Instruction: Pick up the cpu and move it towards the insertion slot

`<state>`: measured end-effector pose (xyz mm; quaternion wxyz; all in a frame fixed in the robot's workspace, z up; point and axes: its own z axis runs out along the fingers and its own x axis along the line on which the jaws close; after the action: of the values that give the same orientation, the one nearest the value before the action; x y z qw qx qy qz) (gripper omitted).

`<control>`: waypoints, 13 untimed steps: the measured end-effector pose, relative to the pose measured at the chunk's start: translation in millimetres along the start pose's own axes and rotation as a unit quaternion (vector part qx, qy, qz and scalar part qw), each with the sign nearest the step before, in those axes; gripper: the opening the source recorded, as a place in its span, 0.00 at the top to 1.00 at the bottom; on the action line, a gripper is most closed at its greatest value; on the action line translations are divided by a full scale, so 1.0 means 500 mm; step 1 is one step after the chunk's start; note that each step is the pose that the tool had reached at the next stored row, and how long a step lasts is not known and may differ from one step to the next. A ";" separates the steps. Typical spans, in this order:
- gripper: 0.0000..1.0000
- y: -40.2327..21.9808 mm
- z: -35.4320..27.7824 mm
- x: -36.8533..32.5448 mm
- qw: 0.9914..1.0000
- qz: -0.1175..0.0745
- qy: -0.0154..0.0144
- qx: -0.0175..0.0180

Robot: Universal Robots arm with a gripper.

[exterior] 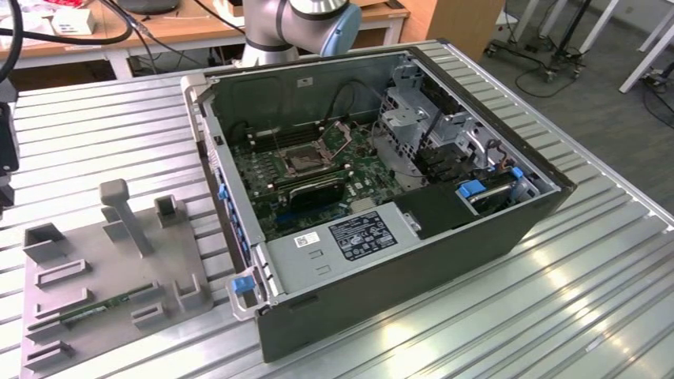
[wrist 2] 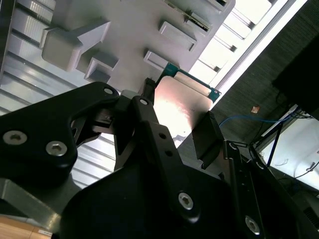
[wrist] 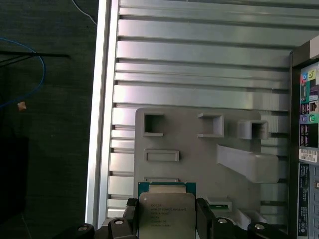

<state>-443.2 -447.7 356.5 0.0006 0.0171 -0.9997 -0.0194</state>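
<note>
In both wrist views the cpu point(wrist: 167, 211) point(wrist 2: 182, 104), a flat square chip with a silvery top and a green rim, sits between my black fingers. My gripper point(wrist: 167, 219) point(wrist 2: 177, 122) is shut on it at two opposite edges. The chip hangs above the grey fixture plate point(wrist: 199, 149) point(wrist 2: 124, 30), near the table's edge. In the exterior view the insertion slot point(exterior: 303, 160), a dark square socket with a silver frame, lies on the green motherboard inside the open computer case point(exterior: 421, 260), well away from the fixture plate point(exterior: 106, 272).
A green memory stick point(exterior: 100, 308) point(wrist 2: 192, 17) lies in a holder on the fixture plate, among upright grey blocks point(exterior: 121, 213). The case walls, a power supply point(exterior: 348, 237) and drive cages point(exterior: 421, 126) surround the motherboard. The slatted metal table point(exterior: 589, 300) drops off to a dark floor point(wrist: 45, 124).
</note>
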 end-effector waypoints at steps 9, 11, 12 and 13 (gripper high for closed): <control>0.45 0.000 -0.007 0.000 1.000 0.000 0.000 0.000; 0.45 0.000 -0.008 0.000 1.000 0.000 0.000 0.000; 0.45 0.000 -0.009 0.000 1.000 0.000 0.000 0.000; 0.45 0.000 -0.010 0.000 1.000 0.000 0.000 0.000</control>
<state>-443.1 -447.7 361.5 0.0006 0.0171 -0.9997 -0.0194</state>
